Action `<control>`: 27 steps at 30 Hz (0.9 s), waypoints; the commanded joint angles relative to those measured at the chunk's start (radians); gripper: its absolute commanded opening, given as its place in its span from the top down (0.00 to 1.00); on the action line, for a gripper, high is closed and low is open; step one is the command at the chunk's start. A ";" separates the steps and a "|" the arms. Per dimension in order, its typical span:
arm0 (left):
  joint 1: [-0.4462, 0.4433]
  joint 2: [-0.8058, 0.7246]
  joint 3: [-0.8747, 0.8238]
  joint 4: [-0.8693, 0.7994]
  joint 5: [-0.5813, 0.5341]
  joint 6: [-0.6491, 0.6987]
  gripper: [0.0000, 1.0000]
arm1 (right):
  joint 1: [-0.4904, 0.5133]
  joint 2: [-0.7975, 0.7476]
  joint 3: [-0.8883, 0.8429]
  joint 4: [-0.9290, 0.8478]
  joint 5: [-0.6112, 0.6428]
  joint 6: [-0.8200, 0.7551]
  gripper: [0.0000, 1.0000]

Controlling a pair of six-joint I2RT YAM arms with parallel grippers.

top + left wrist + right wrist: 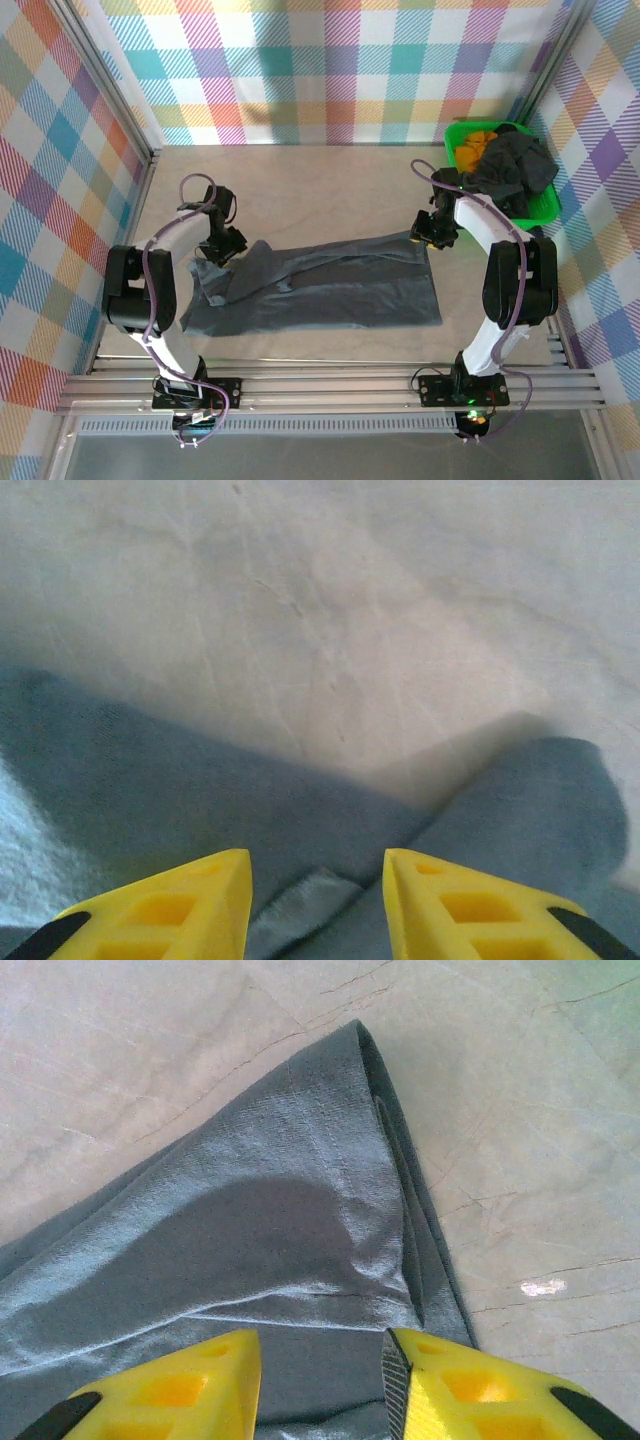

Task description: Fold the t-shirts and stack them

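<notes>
From above, we judge the job barely begun: one t-shirt [330, 290] lies on the table [320, 190] as a long, rumpled band. No stack is started, the left gripper [222, 248] is at its far-left edge and the right gripper [430, 232] at its far-right corner, and the green bin [452, 150] holds an orange cloth [475, 145] and heaped dark shirts [515, 170]. On the left wrist, the fingers [190, 900] stand partly apart astride a ridge of shirt, pinching nothing; on the right wrist, they gape likewise over the flat corner.

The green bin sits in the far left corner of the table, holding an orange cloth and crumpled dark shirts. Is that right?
Not quite. The top external view shows the green bin in the far right corner of the table, not the far left. It does hold an orange cloth and crumpled dark shirts.
</notes>
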 commanded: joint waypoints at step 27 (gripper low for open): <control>-0.023 -0.018 -0.014 -0.006 -0.010 0.036 1.00 | 0.002 -0.005 0.004 -0.012 -0.018 0.002 0.63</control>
